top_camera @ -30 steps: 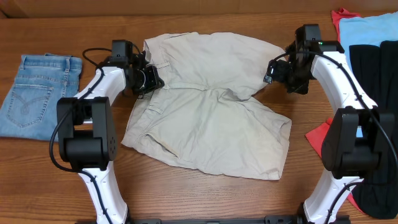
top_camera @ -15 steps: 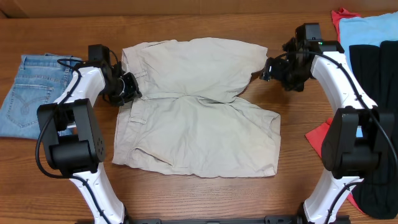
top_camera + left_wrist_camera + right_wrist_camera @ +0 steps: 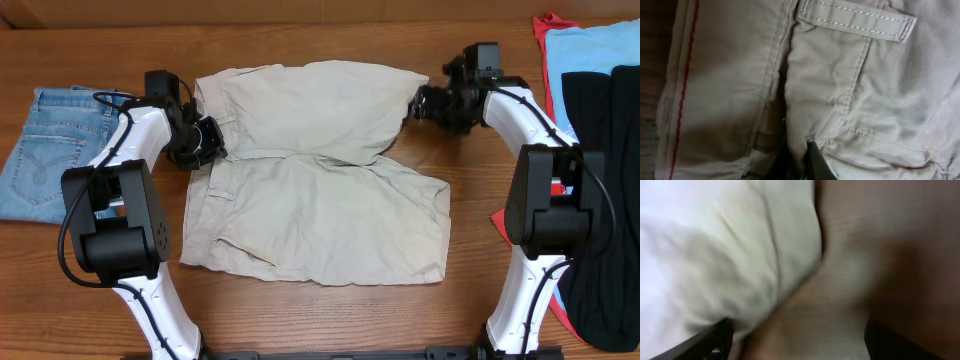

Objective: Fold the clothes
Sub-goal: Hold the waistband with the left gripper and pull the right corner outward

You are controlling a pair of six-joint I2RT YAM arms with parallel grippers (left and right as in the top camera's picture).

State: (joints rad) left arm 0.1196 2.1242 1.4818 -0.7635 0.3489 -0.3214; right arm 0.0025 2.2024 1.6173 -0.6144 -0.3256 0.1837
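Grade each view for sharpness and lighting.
Overhead: sharp and evenly lit, with soft shadows under the folds of the shorts. Left wrist: crisp, stitching on the belt loop readable, dim at the bottom. Right wrist: heavily blurred, shorts and table smeared, fingers only dark shapes.

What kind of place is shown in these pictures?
Probably a robotics lab bench for folding clothes: a wooden table, a left arm and right arm mounted at it, khaki shorts spread out, a denim garment beside.
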